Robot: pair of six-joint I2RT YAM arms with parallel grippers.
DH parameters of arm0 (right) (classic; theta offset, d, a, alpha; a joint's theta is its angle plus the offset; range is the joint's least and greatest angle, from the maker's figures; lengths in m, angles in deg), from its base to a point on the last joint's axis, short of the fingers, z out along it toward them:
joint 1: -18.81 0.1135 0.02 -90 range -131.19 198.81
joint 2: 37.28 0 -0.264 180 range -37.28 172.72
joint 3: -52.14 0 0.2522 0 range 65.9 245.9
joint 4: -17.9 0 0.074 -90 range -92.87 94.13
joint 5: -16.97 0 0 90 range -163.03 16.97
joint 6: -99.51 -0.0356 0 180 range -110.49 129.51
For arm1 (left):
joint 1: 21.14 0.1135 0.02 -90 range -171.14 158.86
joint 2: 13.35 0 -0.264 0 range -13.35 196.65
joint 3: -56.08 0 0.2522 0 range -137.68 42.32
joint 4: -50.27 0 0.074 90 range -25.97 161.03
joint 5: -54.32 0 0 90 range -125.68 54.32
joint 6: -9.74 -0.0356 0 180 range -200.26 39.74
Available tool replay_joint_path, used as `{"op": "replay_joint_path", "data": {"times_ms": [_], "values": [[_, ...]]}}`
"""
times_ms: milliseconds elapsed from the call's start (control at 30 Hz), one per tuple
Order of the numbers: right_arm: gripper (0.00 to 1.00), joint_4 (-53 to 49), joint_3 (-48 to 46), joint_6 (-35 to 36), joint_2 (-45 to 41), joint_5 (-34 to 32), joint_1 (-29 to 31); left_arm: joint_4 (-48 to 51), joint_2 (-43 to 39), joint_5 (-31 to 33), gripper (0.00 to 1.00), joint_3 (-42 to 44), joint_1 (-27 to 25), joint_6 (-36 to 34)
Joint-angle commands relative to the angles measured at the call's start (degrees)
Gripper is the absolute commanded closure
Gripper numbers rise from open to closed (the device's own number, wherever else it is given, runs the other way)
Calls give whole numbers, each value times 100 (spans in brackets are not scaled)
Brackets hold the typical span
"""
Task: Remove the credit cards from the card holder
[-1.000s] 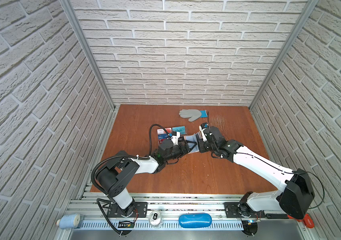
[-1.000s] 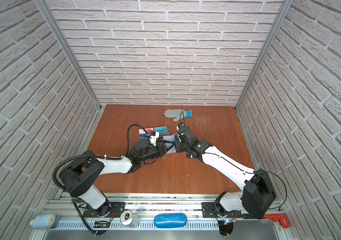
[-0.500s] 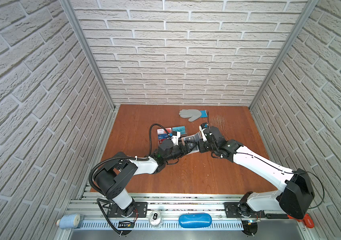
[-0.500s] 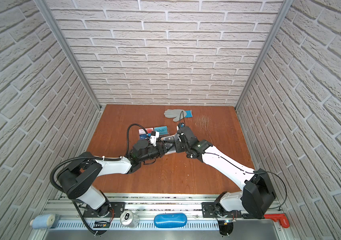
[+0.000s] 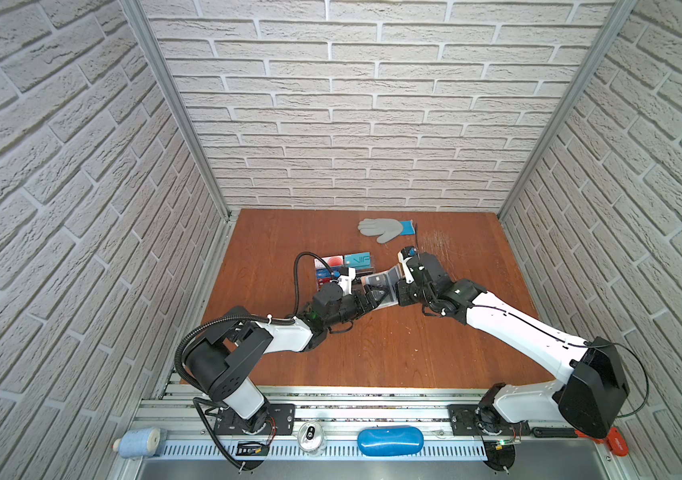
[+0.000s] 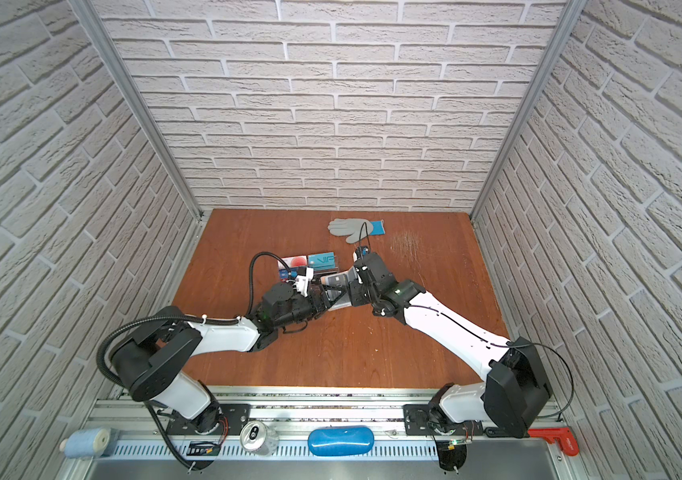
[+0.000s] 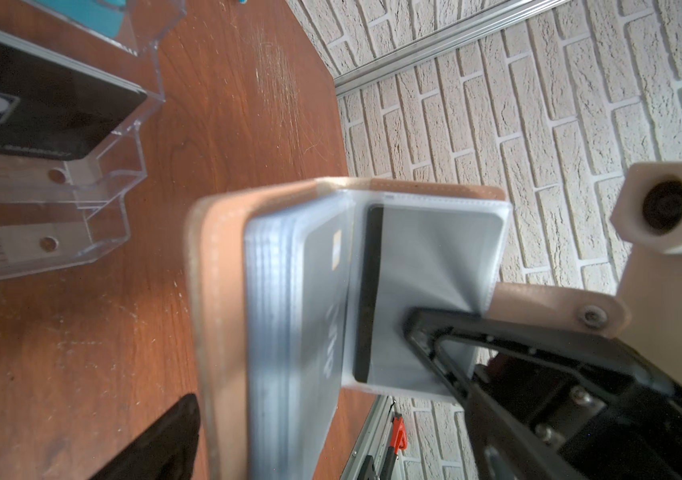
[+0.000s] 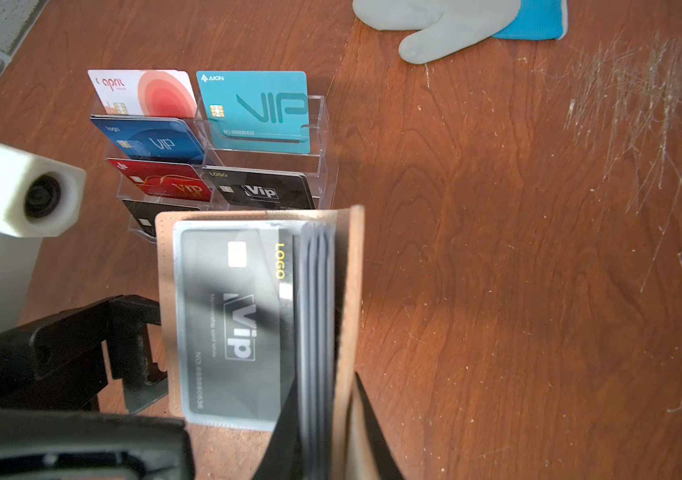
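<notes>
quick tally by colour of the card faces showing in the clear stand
white and red card: 1
teal card: 1
blue card: 1
red card: 1
black cards: 2, one partly behind the wallet
total: 6

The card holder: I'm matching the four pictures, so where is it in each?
Top view: card holder mid-table, just right of the clear card stand.
Top view: card holder also right of the stand.
Left wrist: card holder at centre, pages fanned.
Right wrist: card holder lower centre, black VIP card showing.
Shared landmark: the clear card stand, in all four.
</notes>
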State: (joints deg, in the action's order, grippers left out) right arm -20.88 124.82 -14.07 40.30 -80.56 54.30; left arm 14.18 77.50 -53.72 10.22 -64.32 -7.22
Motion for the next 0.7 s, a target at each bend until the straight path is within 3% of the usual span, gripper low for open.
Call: {"op": "replay_joint_path", "data": {"times_ms": [0,433,667], "values": [[94,302,-176,-347,0,316,21,-367,-122,109,2,179,29,-90],[94,1238,-1506,-1253,-36,626,153,-740,-153,187,2,859,170,87],[94,1903,-1667,-1717,344,753,363,-618,-621,325,2,1241,247,90]]}}
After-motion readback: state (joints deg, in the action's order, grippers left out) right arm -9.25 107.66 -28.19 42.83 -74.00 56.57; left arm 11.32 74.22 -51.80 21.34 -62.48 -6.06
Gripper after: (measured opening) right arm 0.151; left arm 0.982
